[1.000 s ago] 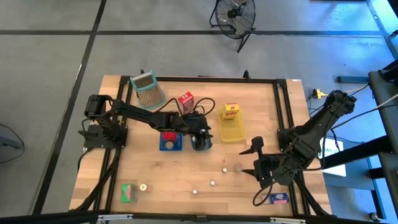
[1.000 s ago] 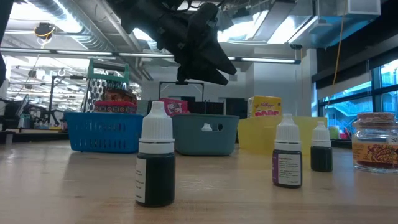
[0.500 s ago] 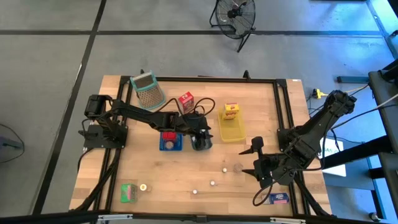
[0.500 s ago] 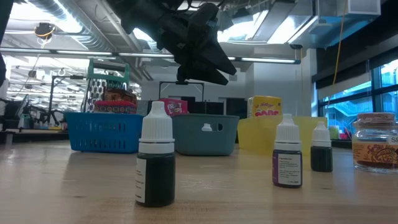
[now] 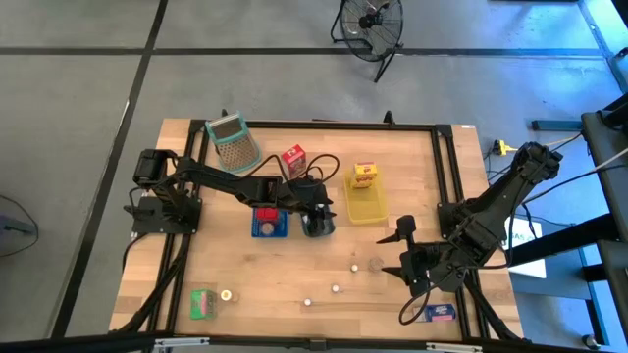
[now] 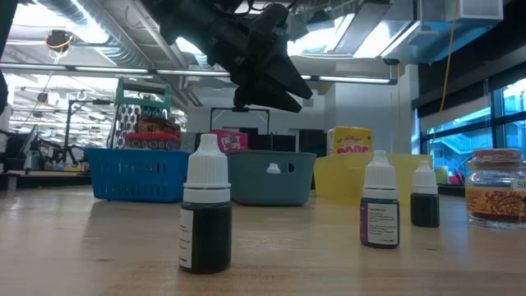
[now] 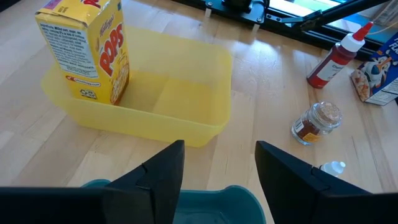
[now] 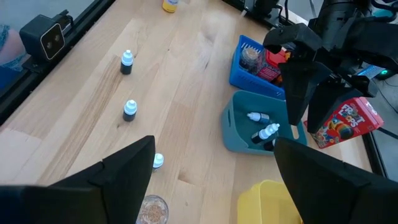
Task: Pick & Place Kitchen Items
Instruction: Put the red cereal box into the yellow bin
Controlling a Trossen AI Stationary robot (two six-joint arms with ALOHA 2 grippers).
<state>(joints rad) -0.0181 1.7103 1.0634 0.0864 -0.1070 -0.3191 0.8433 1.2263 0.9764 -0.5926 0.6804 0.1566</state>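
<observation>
My left gripper (image 5: 317, 211) hangs open above the grey-blue tray (image 8: 239, 134); nothing is between its fingers (image 7: 163, 175). Dropper bottles (image 8: 264, 132) lie in that tray. My right gripper (image 8: 214, 180) stands wide open and bare over the table's right part (image 5: 404, 273). More white-capped dropper bottles (image 5: 335, 289) stand loose on the wood near the front, beside a small jar (image 5: 376, 264). A yellow carton (image 7: 84, 50) stands in the yellow tray (image 7: 186, 93). A jar and a red packet sit in the blue tray (image 8: 261, 68).
A red carton (image 5: 292, 159) and a grater (image 5: 233, 142) stand toward the far edge. A green carton (image 5: 203, 303) lies at the near left and a blue carton (image 5: 440, 313) at the near right. A red squeeze bottle (image 7: 336, 56) stands beyond the jar (image 7: 317, 121).
</observation>
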